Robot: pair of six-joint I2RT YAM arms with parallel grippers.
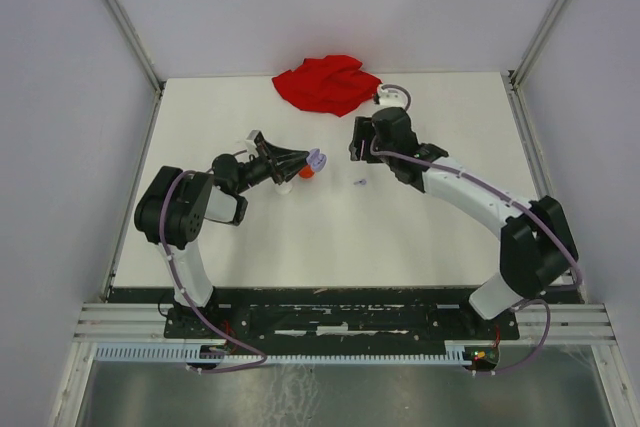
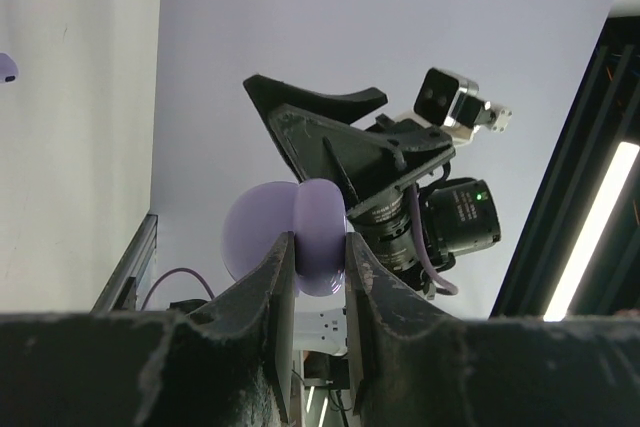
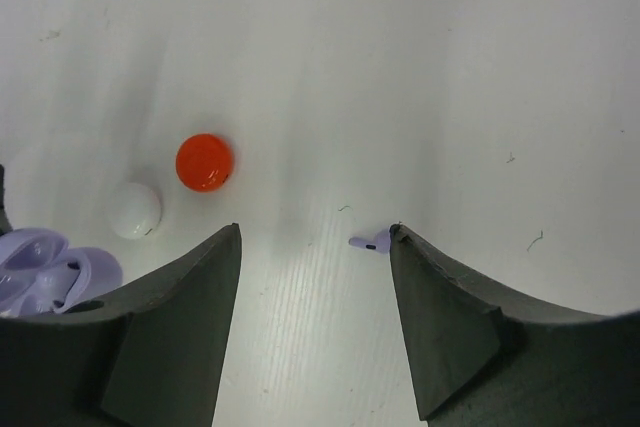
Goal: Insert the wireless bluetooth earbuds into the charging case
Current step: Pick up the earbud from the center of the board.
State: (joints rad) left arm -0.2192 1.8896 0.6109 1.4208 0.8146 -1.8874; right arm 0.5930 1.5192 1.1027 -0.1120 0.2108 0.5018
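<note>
My left gripper (image 2: 320,247) is shut on the lavender charging case (image 2: 320,237) and holds it above the table, its lid (image 2: 258,232) swung open to one side. In the top view the charging case (image 1: 315,159) is at the left arm's tip. One lavender earbud (image 3: 372,241) lies on the white table, well below my right gripper's fingers. My right gripper (image 3: 315,232) is open above the table with nothing between its fingers. In the top view the earbud (image 1: 360,183) is a tiny speck below the right gripper (image 1: 358,142).
An orange ball (image 3: 204,162) and a white ball (image 3: 135,210) lie on the table to the left of the earbud. A crumpled red cloth (image 1: 325,84) lies at the table's far edge. White walls close in the table on three sides.
</note>
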